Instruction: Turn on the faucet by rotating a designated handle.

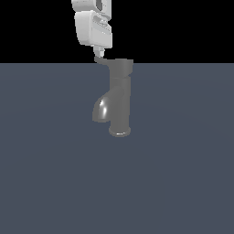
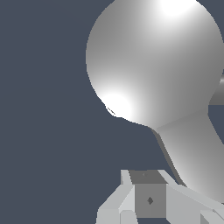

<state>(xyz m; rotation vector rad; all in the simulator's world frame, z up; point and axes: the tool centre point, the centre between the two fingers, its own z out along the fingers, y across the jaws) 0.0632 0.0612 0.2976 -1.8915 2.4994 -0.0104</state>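
Hovering right at the handle (image 1: 101, 60) tip atop the faucet (image 1: 119, 98), the gripper (image 1: 98, 51), fingers pressed together, risks skidding off the narrow lever if it pushes off-centre.

Tool (image 1: 99, 54) above handle (image 1: 103, 60), faucet (image 1: 119, 98) on floor (image 1: 183, 173)

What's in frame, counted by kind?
Faucet: 1
Handle: 1
Robot tool: 1
Floor: 1
Total: 4
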